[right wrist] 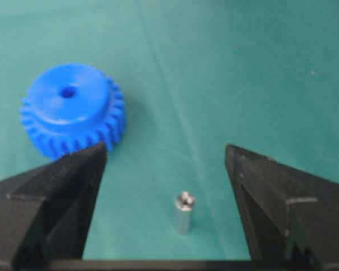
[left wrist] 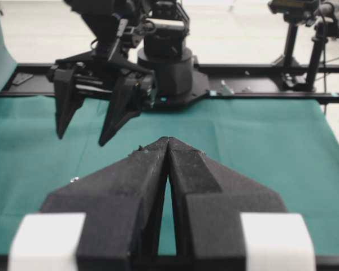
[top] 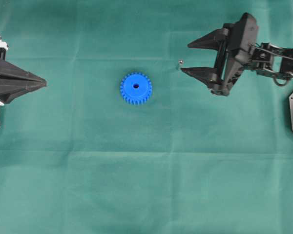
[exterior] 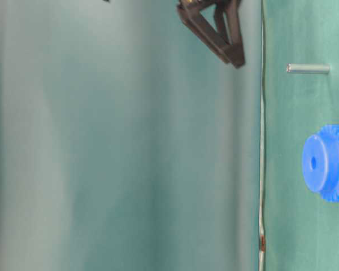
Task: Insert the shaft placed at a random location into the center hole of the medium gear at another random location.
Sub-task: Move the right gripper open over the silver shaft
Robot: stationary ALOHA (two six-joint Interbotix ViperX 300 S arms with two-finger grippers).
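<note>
A green cloth (top: 146, 195) covers the whole work surface. At the right of the overhead view the right gripper (top: 183, 58) hangs above the cloth with its two black fingers spread wide apart, holding nothing. Its wrist view shows the pin standing between the fingers and clear of both, which suggests the arm is lined up to drop and pinch it. At the far left edge the left gripper (top: 45, 84) has its fingers pressed together to a point, holding nothing and well away from both parts; it looks parked, leaving the job to the other arm.

The blue gear (top: 136, 88) lies flat near the middle of the cloth, hub up, so its center hole (top: 136, 86) faces upward and is open to receive the pin. The shaft (top: 180, 62) stands upright on the cloth, to the right of the gear and apart from it, just beside the right gripper's fingertips. Upright, it offers its sides to a pinch.

No brand, label or writing can be read in any view.
</note>
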